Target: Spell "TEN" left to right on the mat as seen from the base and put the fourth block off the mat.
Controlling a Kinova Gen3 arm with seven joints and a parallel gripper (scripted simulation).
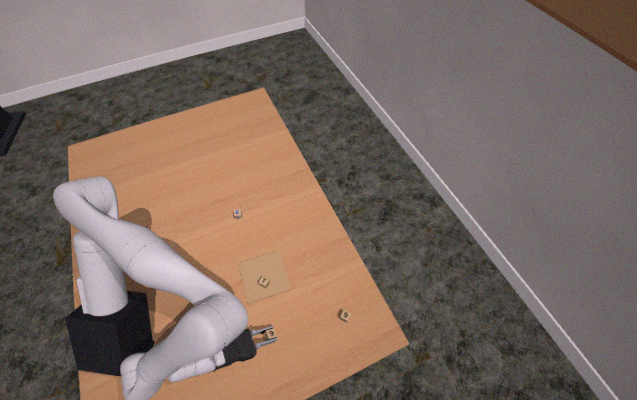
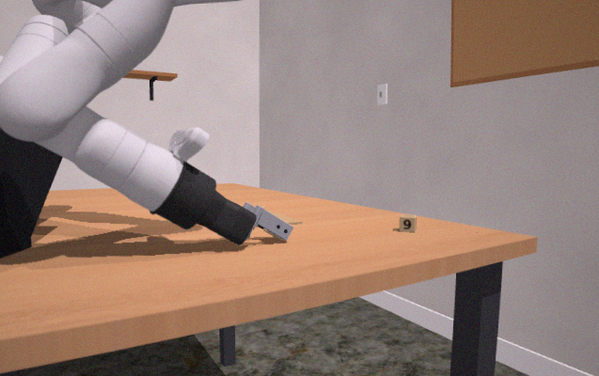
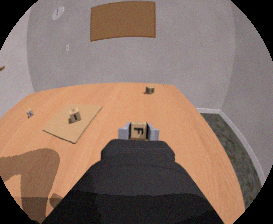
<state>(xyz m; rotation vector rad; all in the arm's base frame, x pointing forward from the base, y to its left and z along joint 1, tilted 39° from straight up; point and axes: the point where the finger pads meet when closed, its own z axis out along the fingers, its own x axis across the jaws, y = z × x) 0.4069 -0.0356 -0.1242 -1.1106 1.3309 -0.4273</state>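
My gripper (image 1: 272,334) (image 2: 285,235) (image 3: 138,128) is shut on a wooden block (image 1: 269,333) (image 3: 139,130), tilted low at the table. The face toward the wrist camera reads F; in the exterior view the fingers hide this block. A block with a dark T on top (image 1: 263,281) (image 3: 75,116) sits turned on the tan mat (image 1: 279,263) (image 2: 296,222) (image 3: 61,129). A block with a blue mark (image 1: 237,214) (image 3: 30,114) lies off the mat. Another block (image 1: 344,315) (image 2: 407,224) (image 3: 149,90), with a 9 on one side, lies off the mat; its top letter is unclear.
The wooden table (image 1: 188,165) (image 2: 341,263) ends beyond the 9-marked block. The black base (image 1: 108,340) stands at the table's near side, and the arm (image 1: 163,260) reaches low over the table beside the mat.
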